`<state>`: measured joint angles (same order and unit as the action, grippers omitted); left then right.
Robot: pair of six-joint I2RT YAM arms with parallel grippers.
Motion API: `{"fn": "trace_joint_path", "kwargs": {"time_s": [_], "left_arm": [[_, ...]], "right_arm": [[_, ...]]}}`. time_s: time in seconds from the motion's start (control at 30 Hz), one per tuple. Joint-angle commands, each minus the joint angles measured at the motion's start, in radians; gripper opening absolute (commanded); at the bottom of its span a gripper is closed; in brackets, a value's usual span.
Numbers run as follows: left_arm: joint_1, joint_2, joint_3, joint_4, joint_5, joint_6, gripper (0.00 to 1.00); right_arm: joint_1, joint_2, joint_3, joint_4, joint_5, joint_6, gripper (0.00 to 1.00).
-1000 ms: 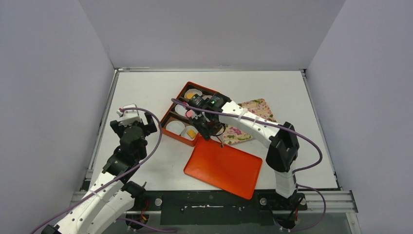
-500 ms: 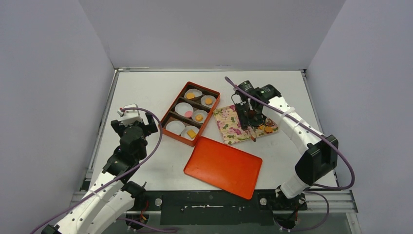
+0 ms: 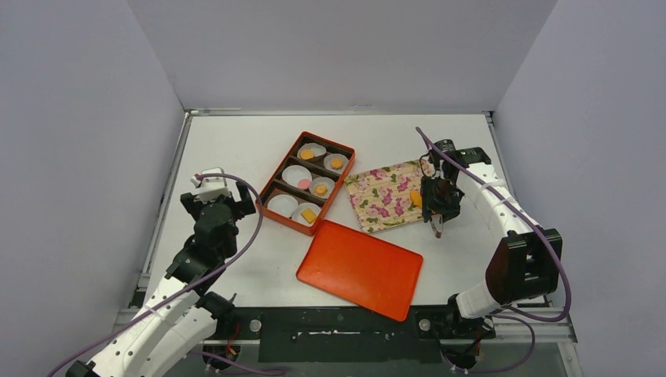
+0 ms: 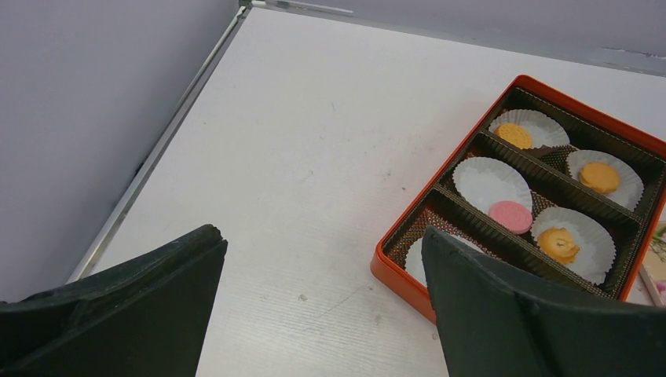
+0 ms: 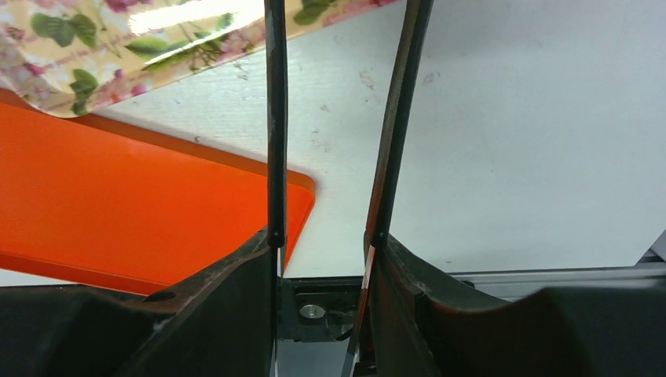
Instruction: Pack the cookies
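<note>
White table [image 3: 236,149]: left hand [image 4: 320,251] spread wide near box [image 4: 385,271], right hand [image 5: 320,251] pinching tweezers [image 5: 276,118] at tray [image 3: 373,206] edge.

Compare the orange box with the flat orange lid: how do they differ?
The orange box has dark dividers holding paper cups and cookies; the orange lid is one plain flat sheet. The box sits farther back and left, the lid nearer and right. Both are orange rounded rectangles.

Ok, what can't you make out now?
Right wrist: the tweezers run off the top edge, so tips and any catch are unseen.
Top view: the right gripper covers the floral tray's right side; beyond one orange cookie, others could be hidden.
Left wrist: the left gripper hides most of the box's nearest cups.
</note>
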<state>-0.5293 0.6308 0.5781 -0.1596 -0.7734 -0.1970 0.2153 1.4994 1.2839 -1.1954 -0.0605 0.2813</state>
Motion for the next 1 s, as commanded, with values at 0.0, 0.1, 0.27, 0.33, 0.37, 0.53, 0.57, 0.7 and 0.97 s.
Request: {"fn": "trace_joint_path", "kwargs": {"time_s": [0.0,0.1,0.27,0.33,0.37,0.53,0.57,0.7,0.97], "left_arm": [[-0.007,-0.003,0.000,0.062,0.011,0.014,0.93],[-0.009,-0.003,0.000,0.064,0.011,0.014,0.93],[-0.012,-0.003,-0.002,0.066,0.011,0.017,0.93],[-0.013,-0.002,-0.002,0.067,0.013,0.016,0.93],[-0.014,-0.002,-0.001,0.067,0.013,0.016,0.93],[-0.017,0.001,-0.002,0.069,0.013,0.018,0.93],[-0.018,0.002,-0.001,0.068,0.014,0.018,0.93],[-0.018,0.003,-0.001,0.070,0.015,0.018,0.93],[-0.018,0.000,-0.002,0.068,0.014,0.019,0.93]], "right_arm": [[-0.050,-0.046,-0.033,0.020,-0.031,-0.002,0.41],[-0.062,-0.044,-0.049,0.015,-0.029,-0.003,0.43],[-0.078,-0.032,-0.071,0.015,-0.029,-0.012,0.44],[-0.080,-0.024,-0.080,0.019,-0.030,-0.016,0.44],[-0.081,-0.021,-0.085,0.022,-0.030,-0.016,0.44],[-0.089,-0.012,-0.101,0.028,-0.012,-0.017,0.44],[-0.089,-0.010,-0.102,0.028,-0.010,-0.020,0.44],[-0.091,-0.002,-0.103,0.038,-0.015,-0.024,0.44],[-0.095,0.021,-0.103,0.055,-0.007,-0.033,0.44]]}}
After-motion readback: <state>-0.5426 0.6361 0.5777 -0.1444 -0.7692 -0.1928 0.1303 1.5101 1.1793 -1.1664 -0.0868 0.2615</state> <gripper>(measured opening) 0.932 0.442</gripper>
